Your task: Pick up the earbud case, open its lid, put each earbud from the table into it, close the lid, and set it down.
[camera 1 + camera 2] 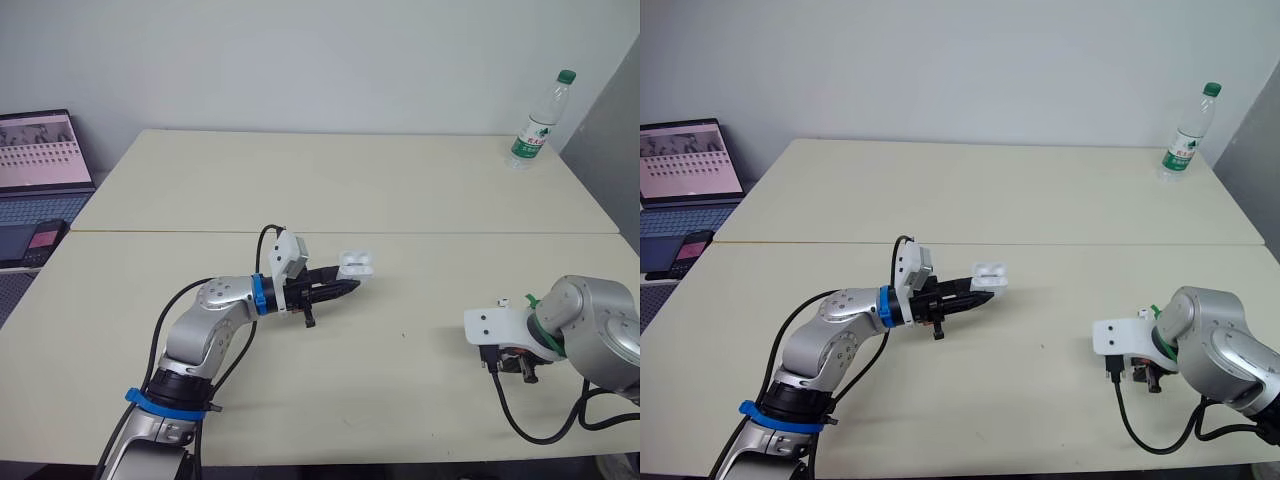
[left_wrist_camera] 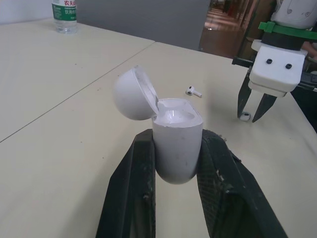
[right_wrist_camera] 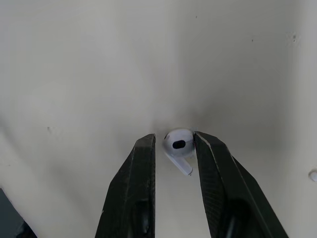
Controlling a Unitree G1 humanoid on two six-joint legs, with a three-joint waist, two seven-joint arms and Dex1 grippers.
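Left wrist view: left claw [image 2: 177, 148] held the earbud case [image 2: 174, 124], lid [image 2: 131, 94] open for loading — right claw [image 3: 174, 139] narrowly straddled an earbud [image 3: 178, 143].

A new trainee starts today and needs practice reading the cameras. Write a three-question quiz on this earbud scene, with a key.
1. True or false: the earbud case held by the left gripper has its lid shut.
2. What sits between the fingers of the right gripper? A) a bottle cap B) an earbud C) a pen
3. Fill the blank: the other earbud lies loose on the ___.
Key: 1 false, the lid stands open; 2 B; 3 table.
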